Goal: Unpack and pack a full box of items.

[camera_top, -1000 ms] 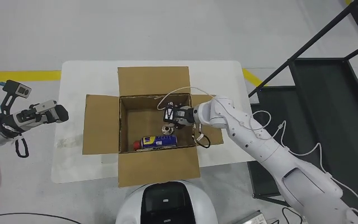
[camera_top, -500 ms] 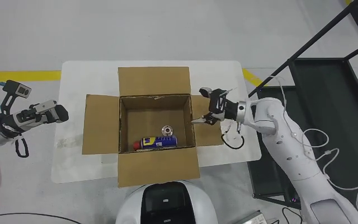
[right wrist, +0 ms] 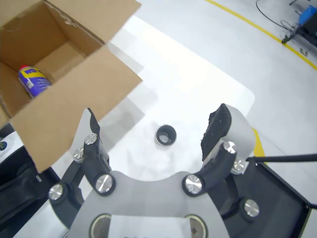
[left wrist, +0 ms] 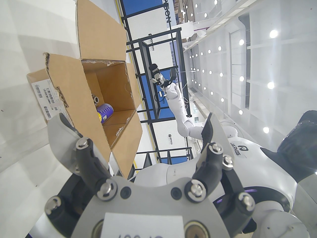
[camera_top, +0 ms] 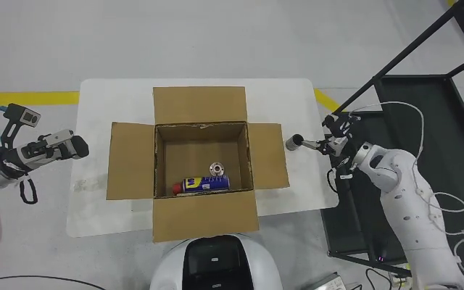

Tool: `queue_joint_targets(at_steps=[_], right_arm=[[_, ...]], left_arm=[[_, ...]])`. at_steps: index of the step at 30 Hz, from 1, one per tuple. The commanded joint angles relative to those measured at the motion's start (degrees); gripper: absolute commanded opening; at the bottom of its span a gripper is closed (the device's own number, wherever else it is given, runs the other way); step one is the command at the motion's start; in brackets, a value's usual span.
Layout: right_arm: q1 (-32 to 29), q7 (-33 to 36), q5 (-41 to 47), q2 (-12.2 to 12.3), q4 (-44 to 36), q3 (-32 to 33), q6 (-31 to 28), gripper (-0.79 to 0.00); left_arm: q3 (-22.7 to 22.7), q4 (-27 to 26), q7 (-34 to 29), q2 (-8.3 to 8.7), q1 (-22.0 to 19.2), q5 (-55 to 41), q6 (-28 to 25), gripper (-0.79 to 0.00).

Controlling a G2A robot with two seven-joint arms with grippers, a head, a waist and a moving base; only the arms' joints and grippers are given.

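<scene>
Box (camera_top: pixel 130 161) on the table (camera_top: pixel 109 101) — can (camera_top: pixel 203 183) and fitting (camera_top: pixel 215 168) inside, small cylinder (camera_top: pixel 293 142) just beside its right flap.

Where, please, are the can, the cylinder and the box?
Can (camera_top: pixel 210 183), top view, on its blue body.
Cylinder (right wrist: pixel 165 136), right wrist view, on its open end.
Box (camera_top: pixel 199 105), top view, on its far flap.

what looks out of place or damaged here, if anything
Nothing spilled. The box has ragged, torn flap edges, seen in the left wrist view. The spray can lies on its side inside it. A small dark cylinder sits alone on the table, outside the box, beside its flap.
</scene>
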Motion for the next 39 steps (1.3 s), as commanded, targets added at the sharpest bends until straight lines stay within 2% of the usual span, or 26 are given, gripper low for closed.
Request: queue_joint_targets(at_steps=[1, 12, 18, 27, 28, 30, 31, 32, 39], right_arm=[[1.29, 0.31, -1.58, -0.07, 3.09, -1.0, 0.74, 0.0], [11.75, 1.23, -6.72, -1.93, 16.3, -12.93, -1.12, 0.0], [17.06, 0.3, -6.83, -3.63, 23.6, -18.35, 1.92, 0.0], [21.86, 1.21, -4.81, -5.47, 31.54, -22.59, 4.32, 0.0], [22.23, 1.17, -4.72, -5.63, 32.06, -22.97, 4.31, -0.086], [22.92, 1.48, -4.71, -5.94, 32.87, -23.83, 4.04, -0.533], [23.23, 1.53, -4.58, -6.08, 33.3, -24.13, 4.02, -0.591], [23.53, 1.57, -4.51, -6.21, 33.71, -24.42, 4.06, -0.785], [25.05, 1.6, -4.58, -6.75, 36.14, -25.6, 4.42, -0.785]], left_arm=[[0.0, 0.0, 0.0, 0.0, 0.0, 0.0, 0.0, 0.0], [0.0, 0.0, 0.0, 0.0, 0.0, 0.0, 0.0, 0.0], [0.0, 0.0, 0.0, 0.0, 0.0, 0.0, 0.0, 0.0], [0.0, 0.0, 0.0, 0.0, 0.0, 0.0, 0.0, 0.0], [0.0, 0.0, 0.0, 0.0, 0.0, 0.0, 0.0, 0.0], [0.0, 0.0, 0.0, 0.0, 0.0, 0.0, 0.0, 0.0], [0.0, 0.0, 0.0, 0.0, 0.0, 0.0, 0.0, 0.0], [0.0, 0.0, 0.0, 0.0, 0.0, 0.0, 0.0, 0.0], [0.0, 0.0, 0.0, 0.0, 0.0, 0.0, 0.0, 0.0]])
